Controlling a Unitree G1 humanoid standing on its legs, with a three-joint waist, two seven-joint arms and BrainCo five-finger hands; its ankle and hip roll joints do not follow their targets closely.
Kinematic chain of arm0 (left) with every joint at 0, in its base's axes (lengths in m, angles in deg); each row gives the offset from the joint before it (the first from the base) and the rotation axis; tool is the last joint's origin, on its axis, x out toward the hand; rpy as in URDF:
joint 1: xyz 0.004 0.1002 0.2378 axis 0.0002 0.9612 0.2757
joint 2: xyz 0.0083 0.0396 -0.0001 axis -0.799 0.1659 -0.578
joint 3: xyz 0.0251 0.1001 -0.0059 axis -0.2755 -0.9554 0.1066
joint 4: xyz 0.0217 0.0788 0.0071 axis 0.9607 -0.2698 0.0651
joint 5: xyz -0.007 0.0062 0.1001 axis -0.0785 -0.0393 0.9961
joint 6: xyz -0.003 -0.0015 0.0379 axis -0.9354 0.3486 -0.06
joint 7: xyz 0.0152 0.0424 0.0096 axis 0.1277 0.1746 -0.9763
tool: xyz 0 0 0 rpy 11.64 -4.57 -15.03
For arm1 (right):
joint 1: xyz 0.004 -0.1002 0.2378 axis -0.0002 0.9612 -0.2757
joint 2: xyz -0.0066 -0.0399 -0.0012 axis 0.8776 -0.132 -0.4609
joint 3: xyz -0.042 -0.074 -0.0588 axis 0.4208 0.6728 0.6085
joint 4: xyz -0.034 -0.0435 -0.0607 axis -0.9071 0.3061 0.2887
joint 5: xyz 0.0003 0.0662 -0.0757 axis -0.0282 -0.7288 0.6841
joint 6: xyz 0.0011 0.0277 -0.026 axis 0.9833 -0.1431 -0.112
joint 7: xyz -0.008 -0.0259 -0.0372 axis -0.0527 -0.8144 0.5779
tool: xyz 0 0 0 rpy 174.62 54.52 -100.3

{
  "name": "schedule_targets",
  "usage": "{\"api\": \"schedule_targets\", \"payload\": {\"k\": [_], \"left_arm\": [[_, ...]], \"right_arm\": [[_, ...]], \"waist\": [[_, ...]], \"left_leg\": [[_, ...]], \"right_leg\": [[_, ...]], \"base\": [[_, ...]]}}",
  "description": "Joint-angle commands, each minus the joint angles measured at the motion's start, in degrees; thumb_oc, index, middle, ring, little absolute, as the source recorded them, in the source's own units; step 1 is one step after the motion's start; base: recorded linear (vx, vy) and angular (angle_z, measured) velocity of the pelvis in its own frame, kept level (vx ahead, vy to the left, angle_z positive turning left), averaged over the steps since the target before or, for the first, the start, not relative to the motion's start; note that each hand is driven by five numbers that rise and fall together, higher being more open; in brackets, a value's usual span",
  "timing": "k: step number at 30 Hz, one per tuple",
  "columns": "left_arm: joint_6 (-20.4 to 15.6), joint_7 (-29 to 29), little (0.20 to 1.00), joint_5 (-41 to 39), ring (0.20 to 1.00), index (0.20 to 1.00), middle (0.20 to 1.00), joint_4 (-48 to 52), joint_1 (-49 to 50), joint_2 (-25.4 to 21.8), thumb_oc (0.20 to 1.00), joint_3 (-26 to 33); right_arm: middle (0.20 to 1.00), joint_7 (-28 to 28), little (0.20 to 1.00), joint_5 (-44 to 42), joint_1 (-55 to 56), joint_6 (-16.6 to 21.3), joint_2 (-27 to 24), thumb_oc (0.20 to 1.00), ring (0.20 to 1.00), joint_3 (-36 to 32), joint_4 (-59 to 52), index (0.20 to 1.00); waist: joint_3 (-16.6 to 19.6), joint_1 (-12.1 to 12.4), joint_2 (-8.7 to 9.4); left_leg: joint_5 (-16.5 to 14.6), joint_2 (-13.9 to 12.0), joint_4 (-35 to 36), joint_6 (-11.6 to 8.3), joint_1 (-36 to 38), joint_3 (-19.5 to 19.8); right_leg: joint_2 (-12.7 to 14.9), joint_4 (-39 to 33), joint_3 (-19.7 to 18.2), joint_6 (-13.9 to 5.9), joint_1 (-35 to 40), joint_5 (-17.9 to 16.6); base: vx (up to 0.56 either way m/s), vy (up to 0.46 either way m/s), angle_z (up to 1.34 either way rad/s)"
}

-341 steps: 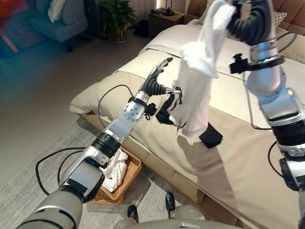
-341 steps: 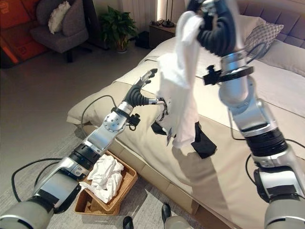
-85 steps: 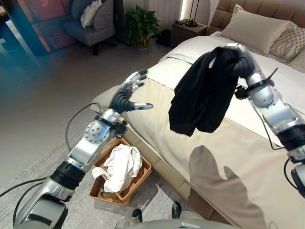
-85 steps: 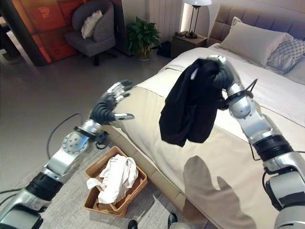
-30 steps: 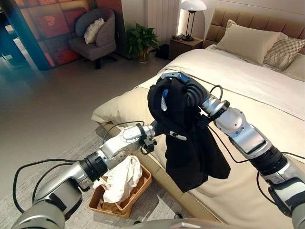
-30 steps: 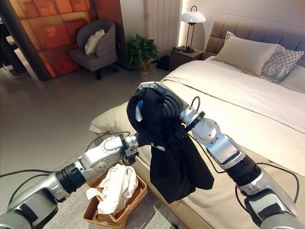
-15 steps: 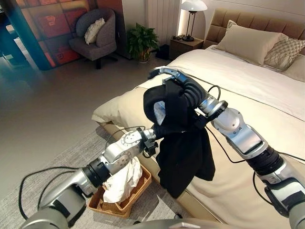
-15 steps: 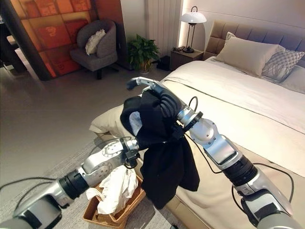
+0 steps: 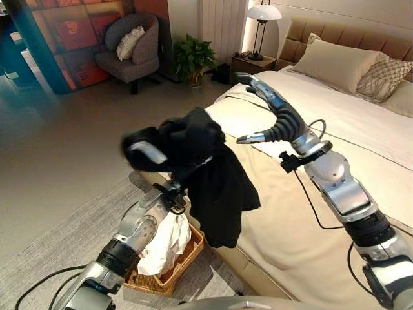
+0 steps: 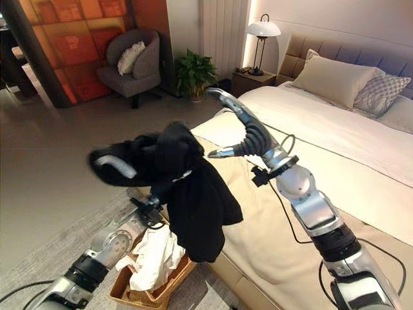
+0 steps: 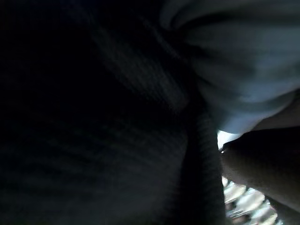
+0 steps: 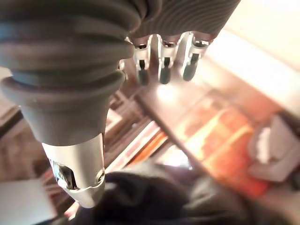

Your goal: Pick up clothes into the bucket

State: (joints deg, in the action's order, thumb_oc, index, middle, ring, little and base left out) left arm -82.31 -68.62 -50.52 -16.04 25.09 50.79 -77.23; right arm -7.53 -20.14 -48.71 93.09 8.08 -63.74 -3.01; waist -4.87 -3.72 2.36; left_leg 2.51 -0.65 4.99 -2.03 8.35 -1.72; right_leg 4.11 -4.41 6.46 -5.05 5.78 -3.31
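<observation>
While the black garment (image 9: 213,174) hangs bunched over the left hand (image 9: 147,152), with its long tail dropping down, the wicker basket (image 9: 187,248) is seen on the floor below, tucked against the side of the bed (image 9: 297,232). How the left hand's fingers are set cannot be told, since they are buried in the dark cloth, and the left wrist view is covered by that same fabric. The garment's long axis runs roughly vertical, its lower hem just above the basket's bed-side rim, so the coming move is judged to be a sideways carry left, away from the bed, before lowering and release. The basket already holds a heap of white clothes (image 9: 161,239), piled toward the side away from the bed; the black piece would land on or beside it. The right hand (image 9: 271,113) is held well apart, raised over the bed with fingers straight and spread, holding nothing, so the left arm is clearly the nearer one. The mattress edge is the one thing likely to catch the hanging cloth. An armchair (image 9: 132,48), a potted plant (image 9: 193,58) and a lamp (image 9: 263,16) stand far back
</observation>
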Motion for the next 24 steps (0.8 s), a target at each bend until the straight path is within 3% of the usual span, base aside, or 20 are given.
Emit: {"api": "schedule_targets", "payload": {"k": [1, 5, 10, 17, 24], "left_arm": [[-6.4, -0.4, 0.2, 1.7, 0.2, 0.2, 0.2, -1.5, -2.0, -1.9, 0.2, 4.9], [-9.9, -3.8, 0.2, 8.5, 0.2, 0.2, 0.2, -4.6, 2.3, -2.7, 0.2, 15.4], [-12.9, -8.7, 0.2, 18.8, 0.2, 0.2, 0.2, -5.1, 5.0, -4.4, 0.2, 20.5], [-15.6, -19.0, 0.2, 35.2, 0.2, 0.2, 0.2, -9.4, 5.3, -4.2, 0.2, 23.0], [-15.6, -25.3, 0.2, 42.2, 0.2, 0.2, 0.2, -16.9, -0.8, -6.8, 0.2, 20.0]], "right_arm": [[1.0, 1.1, 1.0, 0.6, 2.1, 0.9, -0.2, 1.0, 1.0, -3.2, 2.0, 1.0], [1.0, 2.6, 1.0, 3.9, 13.5, -0.7, 3.5, 1.0, 1.0, -9.2, 11.8, 1.0], [1.0, 5.5, 1.0, 4.6, 18.2, -1.5, 7.6, 1.0, 1.0, -11.4, 22.3, 1.0], [1.0, 7.6, 1.0, 6.4, 21.5, -2.0, 13.2, 1.0, 1.0, -6.8, 44.1, 1.0], [1.0, 5.0, 1.0, 7.1, 21.0, -1.0, 14.0, 1.0, 1.0, 1.6, 55.1, 1.0]], "waist": [[1.5, 0.6, 1.61], [0.3, 0.1, 1.24], [-2.0, -0.2, 1.07], [-7.3, -0.3, 1.57], [-14.5, -0.9, 3.23]], "left_leg": [[-5.7, 0.7, -4.8, 0.43, -1.0, 2.1], [-5.8, 0.8, -5.1, 0.37, -1.7, 2.0], [-5.8, 1.0, -6.4, 0.44, -3.6, 1.8], [-5.9, 1.6, -9.9, 0.52, -9.1, 1.6], [-7.3, 1.8, -19.4, 0.85, -19.2, 2.4]], "right_leg": [[3.9, 5.5, 2.3, -3.35, -1.5, 1.1], [3.9, 5.8, 1.9, -3.31, -2.4, 1.1], [3.9, 6.7, 1.4, -3.22, -4.5, 0.9], [4.0, 9.1, 0.6, -3.12, -9.3, 0.5], [4.7, 14.9, -0.4, -2.72, -17.8, 0.5]], "base": [[0.0, 0.0, 0.0], [0.0, 0.004, -0.01], [-0.06, 0.023, -0.1], [-0.09, 0.035, -0.04], [-0.13, 0.039, -0.04]]}}
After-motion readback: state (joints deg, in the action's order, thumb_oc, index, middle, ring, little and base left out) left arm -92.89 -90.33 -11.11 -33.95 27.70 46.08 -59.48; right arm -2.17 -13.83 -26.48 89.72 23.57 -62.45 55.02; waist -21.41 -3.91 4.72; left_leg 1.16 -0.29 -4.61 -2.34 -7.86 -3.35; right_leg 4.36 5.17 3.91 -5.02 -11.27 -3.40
